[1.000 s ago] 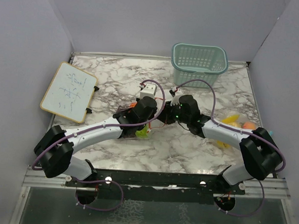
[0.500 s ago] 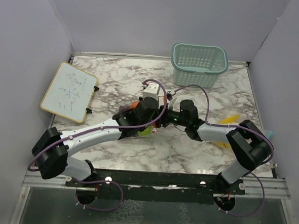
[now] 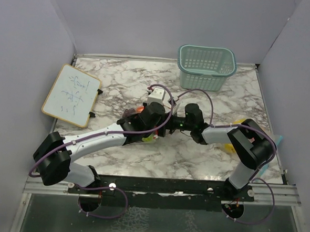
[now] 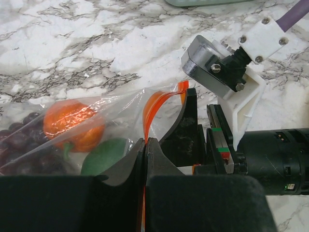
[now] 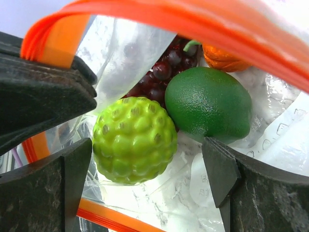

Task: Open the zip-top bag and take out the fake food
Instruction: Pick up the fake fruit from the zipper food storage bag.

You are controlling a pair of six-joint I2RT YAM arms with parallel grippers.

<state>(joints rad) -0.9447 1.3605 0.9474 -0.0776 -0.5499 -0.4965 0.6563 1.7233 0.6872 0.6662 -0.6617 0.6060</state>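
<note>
On the marble table (image 3: 115, 77), a whiteboard (image 3: 71, 95) is seen at the left and a teal basket (image 3: 206, 66) at the back. The zip-top bag (image 4: 120, 104), covered from above by both arms, is pinched at its orange strip (image 4: 153, 104) by the left gripper (image 4: 145, 145). The right gripper (image 5: 145, 162) is spread wide at the bag's mouth, before the bumpy green fruit (image 5: 134, 140), lime (image 5: 207, 104), orange (image 4: 72, 123) and grapes (image 5: 161, 72) inside.

The left arm (image 3: 98, 138) and right arm (image 3: 217, 134) wear pale grey shells between chunky black joints, each trailed by a looping purple cable (image 4: 295, 10). Behind the right pincer (image 5: 149, 166) sits a white bracket (image 4: 247, 99) with silver screws (image 4: 263, 21) (green and red bands mark the black body beside it).
</note>
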